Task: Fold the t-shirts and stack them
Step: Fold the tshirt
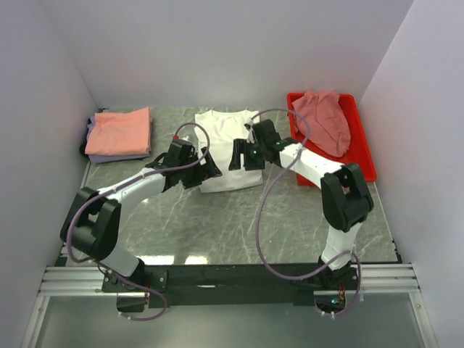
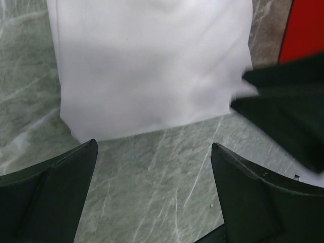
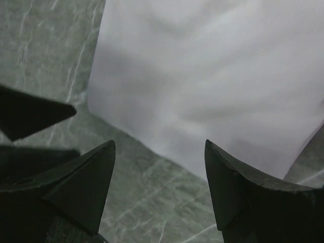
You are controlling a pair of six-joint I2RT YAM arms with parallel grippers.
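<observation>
1. Hem first: the white t-shirt (image 1: 221, 134) lies on the marble worktop (image 1: 217, 225) near the middle of the far edge, folded into a narrow strip whose long axis runs from the far edge toward the near edge
2. Its near hem is the end facing both arms; in the left wrist view the hem sits just ahead of the fingertips, and in the right one it runs back past the right fingertip, which overlaps the cloth
3. The left gripper (image 1: 205, 168) is at the near-left corner of the strip, jaws spread wide with nothing between them
4. The right gripper (image 1: 245, 156) is at the near-right corner, open less wide and also empty; each arm is nearer its own corner, and the two grippers are close together
5. Judging from this, each gripper should reach forward and down onto its own corner, then carry the hem along the long axis toward the far edge to halve the strip
6. A salmon-orange t-shirt (image 1: 119, 130) rests folded on a lavender t-shirt (image 1: 116, 156) at the far-left corner, and a dusty-pink t-shirt (image 1: 322, 119) lies heaped in the red tray (image 1: 362, 156) at the far-right corner, not yet folded
</observation>
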